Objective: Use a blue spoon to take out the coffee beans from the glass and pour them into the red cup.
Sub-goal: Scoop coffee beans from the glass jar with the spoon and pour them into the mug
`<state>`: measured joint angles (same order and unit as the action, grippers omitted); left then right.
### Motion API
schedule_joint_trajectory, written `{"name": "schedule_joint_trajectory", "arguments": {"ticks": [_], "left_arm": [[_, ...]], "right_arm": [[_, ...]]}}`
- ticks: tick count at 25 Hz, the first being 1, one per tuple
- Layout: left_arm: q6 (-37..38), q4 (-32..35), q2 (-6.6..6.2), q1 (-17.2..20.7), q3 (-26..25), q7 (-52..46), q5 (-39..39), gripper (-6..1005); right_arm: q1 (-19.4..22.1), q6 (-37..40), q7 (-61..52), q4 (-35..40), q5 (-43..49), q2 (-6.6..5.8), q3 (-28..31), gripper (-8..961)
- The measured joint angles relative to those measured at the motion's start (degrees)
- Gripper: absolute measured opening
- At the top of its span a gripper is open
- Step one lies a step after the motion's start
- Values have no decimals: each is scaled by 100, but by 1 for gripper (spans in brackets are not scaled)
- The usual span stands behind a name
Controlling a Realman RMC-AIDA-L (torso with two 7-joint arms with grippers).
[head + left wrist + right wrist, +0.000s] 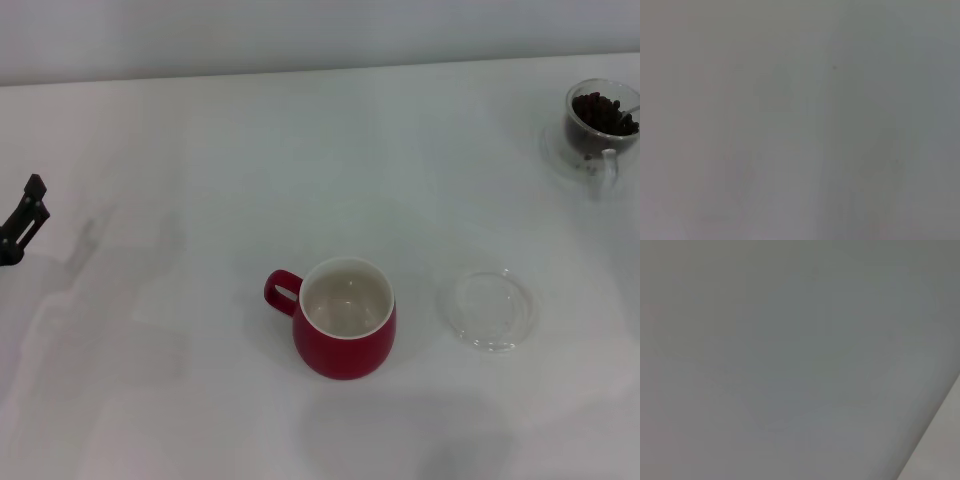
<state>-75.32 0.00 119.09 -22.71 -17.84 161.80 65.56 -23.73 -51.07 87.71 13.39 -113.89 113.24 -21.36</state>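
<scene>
The red cup (345, 325) stands upright at the middle of the white table (200, 150), its white inside bare and its loop handle toward the left. The glass (600, 125) stands at the far right near the back, with its clear handle toward the front. It holds a heap of dark coffee beans (603, 112). The blue spoon does not show in any view. A black part of my left gripper (25, 220) shows at the left edge, well away from the cup. My right gripper is out of view. Both wrist views show only bare pale surface.
A flat shallow clear glass dish (490, 310) lies on the table just right of the red cup. The table's back edge meets a pale wall (300, 30) along the top of the head view.
</scene>
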Motion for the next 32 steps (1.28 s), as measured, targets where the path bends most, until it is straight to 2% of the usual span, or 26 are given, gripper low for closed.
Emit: {"name": "schedule_joint_trajectory", "arguments": {"ticks": [32], "left_arm": [[25, -8, 9, -37, 0, 0, 0, 862]], "right_arm": [[74, -74, -430, 1, -90, -113, 62, 143]]}}
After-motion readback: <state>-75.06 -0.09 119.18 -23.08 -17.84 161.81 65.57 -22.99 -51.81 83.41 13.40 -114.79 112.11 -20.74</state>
